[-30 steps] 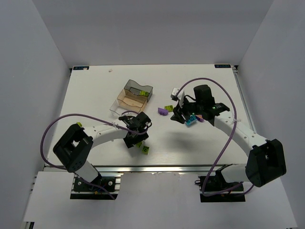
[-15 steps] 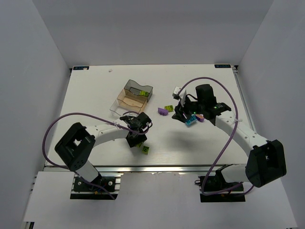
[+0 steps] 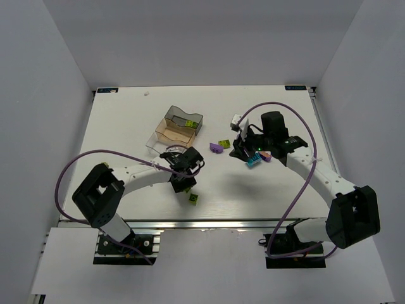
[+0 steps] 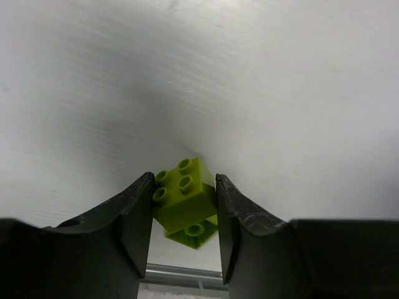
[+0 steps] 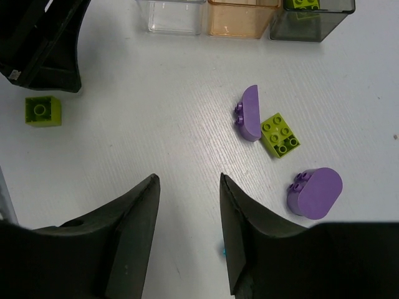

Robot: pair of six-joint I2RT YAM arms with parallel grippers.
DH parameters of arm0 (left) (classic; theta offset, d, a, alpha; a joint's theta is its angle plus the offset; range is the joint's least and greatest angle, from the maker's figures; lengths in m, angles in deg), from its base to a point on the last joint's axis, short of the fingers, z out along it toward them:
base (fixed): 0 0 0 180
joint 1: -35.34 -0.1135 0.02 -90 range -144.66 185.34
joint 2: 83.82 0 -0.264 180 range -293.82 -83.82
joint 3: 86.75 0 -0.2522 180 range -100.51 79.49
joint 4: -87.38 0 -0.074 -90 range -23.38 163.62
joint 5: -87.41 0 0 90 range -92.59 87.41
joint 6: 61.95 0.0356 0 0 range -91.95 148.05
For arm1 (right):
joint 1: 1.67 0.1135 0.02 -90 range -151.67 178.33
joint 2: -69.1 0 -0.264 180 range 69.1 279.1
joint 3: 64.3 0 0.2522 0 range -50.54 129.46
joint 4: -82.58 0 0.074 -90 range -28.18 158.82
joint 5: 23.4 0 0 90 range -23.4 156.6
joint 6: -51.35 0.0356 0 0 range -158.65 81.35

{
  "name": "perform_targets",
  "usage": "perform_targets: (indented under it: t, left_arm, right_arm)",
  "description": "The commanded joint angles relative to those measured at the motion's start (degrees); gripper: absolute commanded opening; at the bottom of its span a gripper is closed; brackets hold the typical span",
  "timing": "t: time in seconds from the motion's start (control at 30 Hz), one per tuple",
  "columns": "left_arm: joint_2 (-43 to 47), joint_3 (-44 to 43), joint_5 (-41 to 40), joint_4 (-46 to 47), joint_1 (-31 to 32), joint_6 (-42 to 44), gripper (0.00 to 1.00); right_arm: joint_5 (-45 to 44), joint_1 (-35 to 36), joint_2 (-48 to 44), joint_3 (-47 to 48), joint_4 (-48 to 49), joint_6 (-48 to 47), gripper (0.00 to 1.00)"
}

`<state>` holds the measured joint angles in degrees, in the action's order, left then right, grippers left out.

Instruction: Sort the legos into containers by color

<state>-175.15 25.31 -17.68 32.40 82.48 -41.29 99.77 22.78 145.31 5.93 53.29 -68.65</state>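
Lime studded brick (image 4: 184, 198) pinched by left end effector (image 4: 184, 187); right end effector (image 5: 187, 187) gapes.

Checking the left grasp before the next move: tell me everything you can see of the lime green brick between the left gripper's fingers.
The lime green brick looks like glossy plastic. It is squarish, with four round studs in a two-by-two grid on top, and another lime green brick shows below it. It sits tilted between the two dark fingers of the left gripper, which press on its opposite sides. The white table lies behind it. Whether the brick touches the table cannot be told.
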Motion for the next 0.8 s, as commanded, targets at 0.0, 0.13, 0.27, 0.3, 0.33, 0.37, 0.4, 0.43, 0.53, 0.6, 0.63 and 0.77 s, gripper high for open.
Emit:
perform_targets:
  t: [0.0, 0.13, 0.27, 0.3, 0.33, 0.37, 0.4, 0.43, 0.53, 0.6, 0.63, 0.77]
  left_arm:
    - [4.6, -6.0, -2.7, -0.4, 1.0, 3.3, 0.10]
    - [6.5, -10.7, -4.1, 0.1, 1.3, 8.2, 0.09]
    - [6.3, -16.7, -6.2, -0.8, 0.4, 12.7, 0.09]
    - [5.6, -18.1, -6.3, -1.2, -0.2, 13.5, 0.08]
    - [5.1, -20.5, -6.1, -1.8, -1.9, 15.4, 0.08]
    - [4.5, -21.7, -5.3, -1.9, -3.0, 16.3, 0.08]
    - [3.4, -22.6, -5.0, -2.0, -4.1, 17.2, 0.08]
    - [2.9, -23.8, -4.7, -2.0, -6.8, 18.2, 0.07]
    - [0.7, -27.6, -2.3, -1.2, -12.7, 23.4, 0.07]
    - [-0.7, -31.1, -0.6, -1.1, -16.7, 25.3, 0.07]
    - [-2.3, -32.3, 0.0, -0.7, -17.8, 27.1, 0.07]
    - [-6.5, -38.8, 1.7, 1.2, -21.1, 30.8, 0.07]
  right_arm:
    - [0.8, -0.4, -1.9, 1.0, 0.8, 0.4, 0.48]
    - [2.4, -0.5, -2.0, 1.9, 0.4, 0.6, 0.31]
    - [2.4, -0.5, -1.8, 2.9, 0.1, 0.6, 0.09]
    - [2.3, -0.6, -1.8, 2.9, 0.1, 0.8, 0.06]
    - [2.2, -0.6, -1.9, 3.0, 0.1, 1.0, 0.04]
    - [2.1, -0.7, -1.8, 3.1, 0.3, 1.2, 0.03]
    - [1.9, -0.8, -1.9, 3.1, 0.8, 1.6, 0.02]
    - [1.6, -0.9, -1.9, 3.0, 0.9, 2.0, 0.01]
    - [1.3, -1.2, -2.3, 2.7, 1.7, 3.0, 0.02]
    - [1.2, -1.3, -2.6, 2.1, 1.9, 3.3, 0.03]
    - [1.1, -1.3, -2.7, 1.8, 2.2, 3.6, 0.03]
    - [0.8, -1.6, -3.2, 0.6, 2.6, 4.2, 0.06]
